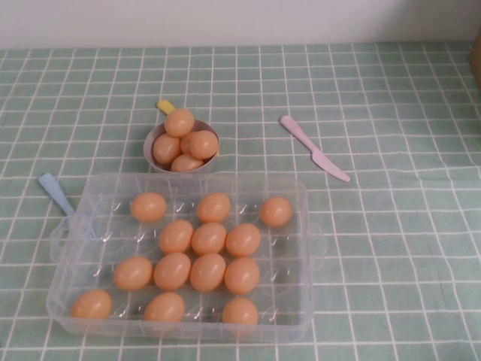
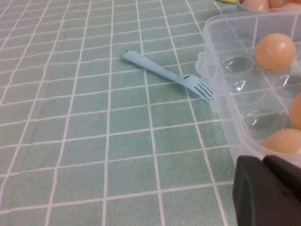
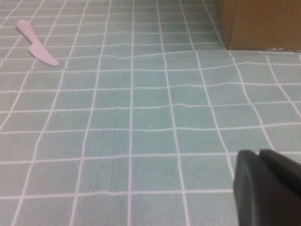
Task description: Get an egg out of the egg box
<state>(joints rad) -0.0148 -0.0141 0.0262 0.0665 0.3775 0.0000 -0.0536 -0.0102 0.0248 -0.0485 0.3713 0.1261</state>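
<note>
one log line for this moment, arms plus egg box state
left gripper: beside egg box, holding nothing | right gripper: over bare cloth, parked | eggs: in box, untouched | bowl: holds eggs

The right gripper [image 3: 269, 188] shows as a dark, blurred mass in one corner of the frame, just above a green tablecloth [image 3: 141, 122] with a white grid pattern. A pink knife [image 3: 36, 49] lies flat on the cloth, well apart from the gripper, at the far side of the frame. A brown box [image 3: 261, 23] stands on the cloth at the opposite far corner; only its lower part is visible
</note>
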